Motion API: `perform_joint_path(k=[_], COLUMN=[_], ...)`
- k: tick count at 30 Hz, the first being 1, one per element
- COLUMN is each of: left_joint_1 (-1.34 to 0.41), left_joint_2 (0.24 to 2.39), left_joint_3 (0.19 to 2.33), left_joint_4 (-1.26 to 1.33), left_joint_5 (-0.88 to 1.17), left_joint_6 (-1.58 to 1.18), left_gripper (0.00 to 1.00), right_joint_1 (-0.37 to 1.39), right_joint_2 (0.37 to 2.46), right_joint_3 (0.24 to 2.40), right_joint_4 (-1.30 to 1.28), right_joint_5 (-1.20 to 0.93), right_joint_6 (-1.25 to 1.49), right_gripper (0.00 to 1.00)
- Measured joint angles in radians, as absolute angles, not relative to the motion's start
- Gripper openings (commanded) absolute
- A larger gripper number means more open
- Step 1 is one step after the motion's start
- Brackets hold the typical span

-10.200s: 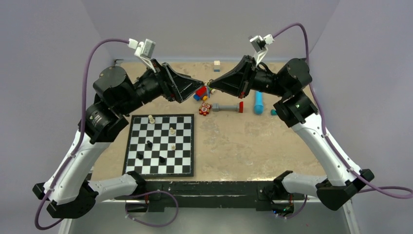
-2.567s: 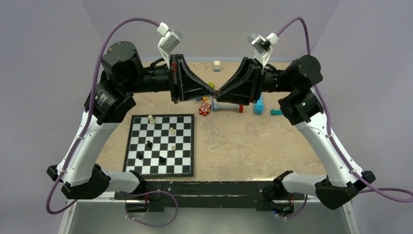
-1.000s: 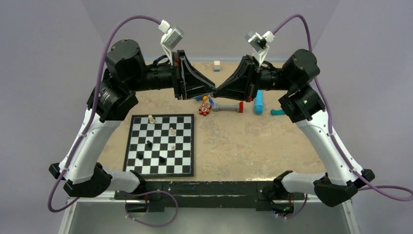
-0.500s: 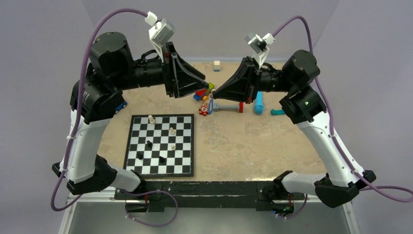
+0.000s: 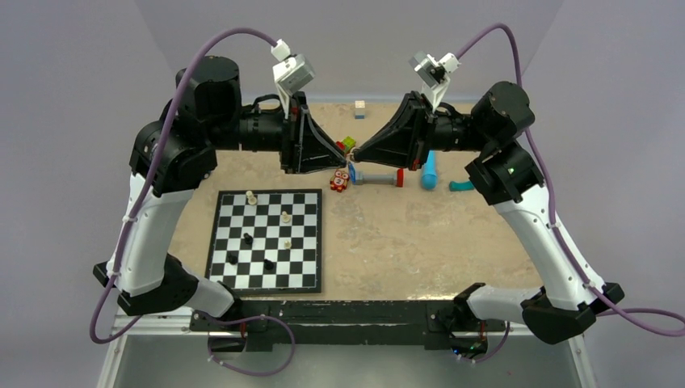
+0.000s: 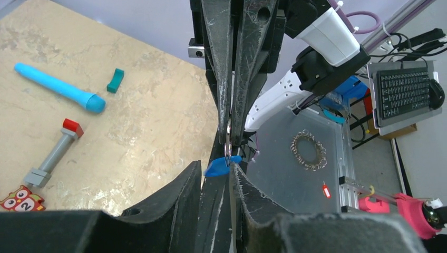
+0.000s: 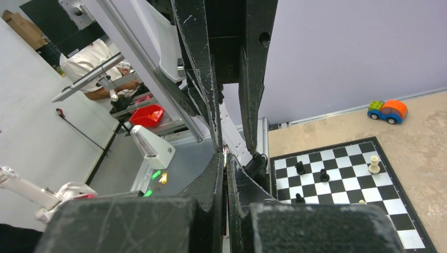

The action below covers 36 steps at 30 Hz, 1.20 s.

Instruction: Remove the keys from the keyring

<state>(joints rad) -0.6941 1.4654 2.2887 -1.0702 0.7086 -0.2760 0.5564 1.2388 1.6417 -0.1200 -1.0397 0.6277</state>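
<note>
Both grippers meet tip to tip in the air above the back middle of the table. My right gripper point(image 5: 356, 153) point(image 6: 230, 138) is shut on a thin silvery metal piece point(image 6: 227, 143) of the keyring. I cannot tell whether that piece is the ring or one of the keys. The keyring's blue tag point(image 6: 221, 168) hangs just below it, at the tips of my left gripper point(image 6: 217, 168) point(image 5: 345, 158). The left jaws stand apart, one in line with the right gripper's tip point(image 7: 226, 156), the other off to one side. No key shows apart from that metal piece.
On the tan table lie a chessboard point(image 5: 265, 240) with several pieces, an owl block point(image 5: 340, 179), a grey bar with a red end point(image 5: 378, 177), a light-blue cylinder point(image 5: 428, 170), a teal piece point(image 5: 460, 186) and a toy car point(image 7: 387, 110).
Half a second ago my left gripper had pulled back to the left, away from the right one. It has now come back to the right gripper's tip. The right arm has held still.
</note>
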Motion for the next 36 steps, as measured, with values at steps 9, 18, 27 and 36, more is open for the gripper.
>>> perform_joint_path(k=[9,18,27,36], left_joint_1=[-0.694,-0.694,-0.694,-0.687], left_joint_2=[1.466,1.469,1.477,1.464], left_joint_3=[2.279,2.279,2.268,2.227], left_joint_4=[-1.056,-1.030,-0.989,-0.932], left_joint_5=[0.754,0.791,0.813,0.826], left_joint_6=[-0.277,-0.281,-0.309,-0.356], left_gripper=[0.27,0.20,0.00,0.00], right_joint_1=[0.556,0.556,0.556,0.554], right_joint_2=[1.239,1.239,1.239,1.235], right_joint_3=[1.642,1.642,1.642,1.624], right_joint_4=[-0.116,-0.103,-0.083,-0.041], right_joint_5=[-1.040,-1.039,-1.043,-1.040], right_joint_6=[0.633,0.640,0.655,0.676], right_gripper=[0.00,0.00,0.00,0.00])
